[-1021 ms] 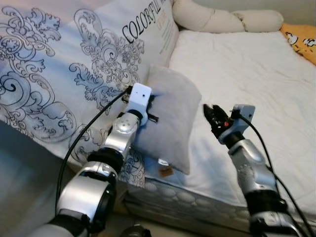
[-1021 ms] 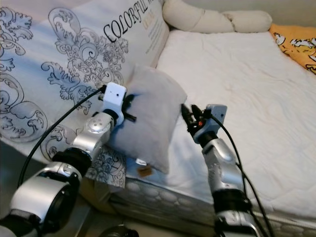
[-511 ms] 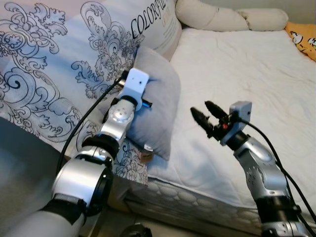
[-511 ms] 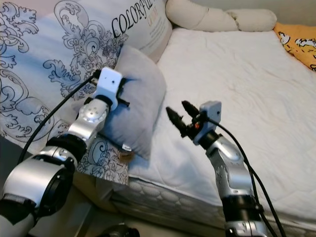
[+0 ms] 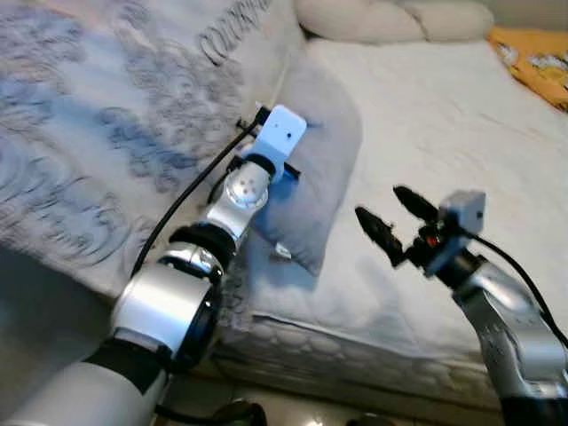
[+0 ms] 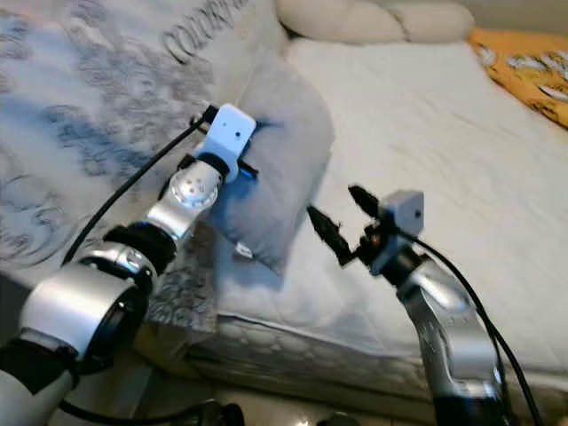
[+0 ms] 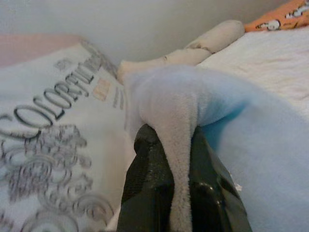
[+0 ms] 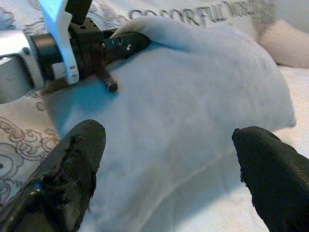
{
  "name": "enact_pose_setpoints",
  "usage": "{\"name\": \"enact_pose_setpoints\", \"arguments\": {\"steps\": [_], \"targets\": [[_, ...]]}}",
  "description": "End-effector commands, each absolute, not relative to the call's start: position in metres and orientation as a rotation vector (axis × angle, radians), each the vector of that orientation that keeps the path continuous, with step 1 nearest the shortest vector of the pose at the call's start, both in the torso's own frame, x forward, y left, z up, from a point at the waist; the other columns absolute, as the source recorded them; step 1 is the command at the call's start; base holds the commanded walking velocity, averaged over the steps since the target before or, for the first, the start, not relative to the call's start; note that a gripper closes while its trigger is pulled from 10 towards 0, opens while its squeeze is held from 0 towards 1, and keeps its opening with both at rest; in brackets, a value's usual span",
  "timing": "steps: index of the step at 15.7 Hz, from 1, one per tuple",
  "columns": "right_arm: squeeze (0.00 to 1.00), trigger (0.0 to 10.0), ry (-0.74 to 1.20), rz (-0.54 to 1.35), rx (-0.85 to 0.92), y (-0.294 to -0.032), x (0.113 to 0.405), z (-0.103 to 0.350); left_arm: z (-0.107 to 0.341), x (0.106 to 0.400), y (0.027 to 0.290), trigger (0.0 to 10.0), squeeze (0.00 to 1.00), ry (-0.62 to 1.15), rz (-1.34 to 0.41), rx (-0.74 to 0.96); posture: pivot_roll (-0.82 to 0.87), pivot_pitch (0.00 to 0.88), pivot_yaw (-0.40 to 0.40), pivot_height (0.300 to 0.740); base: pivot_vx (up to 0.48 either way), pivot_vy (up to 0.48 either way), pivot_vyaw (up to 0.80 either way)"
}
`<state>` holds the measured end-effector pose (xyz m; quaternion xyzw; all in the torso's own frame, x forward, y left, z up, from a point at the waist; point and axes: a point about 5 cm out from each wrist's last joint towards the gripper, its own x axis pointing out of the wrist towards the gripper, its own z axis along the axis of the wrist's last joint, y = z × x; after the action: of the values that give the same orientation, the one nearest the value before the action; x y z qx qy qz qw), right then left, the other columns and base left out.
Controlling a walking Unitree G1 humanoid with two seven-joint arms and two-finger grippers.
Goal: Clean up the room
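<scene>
left hand [image 7: 181, 193] clamped on grey pillow [image 5: 324, 155] edge | right hand [image 5: 390, 217] spread apart, near | advice: keep pinch firm, lay pillow flat on bed [image 5: 444, 115]

A white mattress [image 5: 461, 133] spreads beneath and beyond the right gripper [image 5: 380, 204], its quilted side [image 5: 355, 355] showing below that gripper. A large duvet [image 5: 106, 115] printed with grey scrolls and lettering lies just beside the left gripper [image 7: 178, 186], on its outer side. A cream bolster [image 5: 390, 18] lies well beyond both grippers. An orange printed cloth [image 5: 532, 62] sits far off to the right gripper's right.
</scene>
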<state>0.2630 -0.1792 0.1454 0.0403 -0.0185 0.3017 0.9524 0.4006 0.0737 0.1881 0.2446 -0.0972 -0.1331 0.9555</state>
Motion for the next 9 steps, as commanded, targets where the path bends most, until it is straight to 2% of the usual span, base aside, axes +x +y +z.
{"name": "enact_pose_setpoints", "arguments": {"steps": [1,5,9], "targets": [[1.00,10.0,-0.038,0.636,0.067,-0.179,0.256,0.153,0.203,0.406,0.082,10.0,0.00,-0.234,-0.208,0.531,-0.29,0.140,0.081,0.740,0.000,0.000,0.00],[1.00,10.0,0.019,0.697,0.059,-0.181,0.237,0.150,0.196,0.408,0.105,10.0,0.00,-0.203,-0.142,0.672,-0.29,0.164,0.082,0.740,0.000,0.000,0.00],[1.00,10.0,0.050,0.730,0.053,-0.179,0.233,0.148,0.189,0.407,0.128,10.0,0.00,-0.214,-0.014,0.784,-0.25,0.171,0.071,0.740,0.000,0.000,0.00]]}}
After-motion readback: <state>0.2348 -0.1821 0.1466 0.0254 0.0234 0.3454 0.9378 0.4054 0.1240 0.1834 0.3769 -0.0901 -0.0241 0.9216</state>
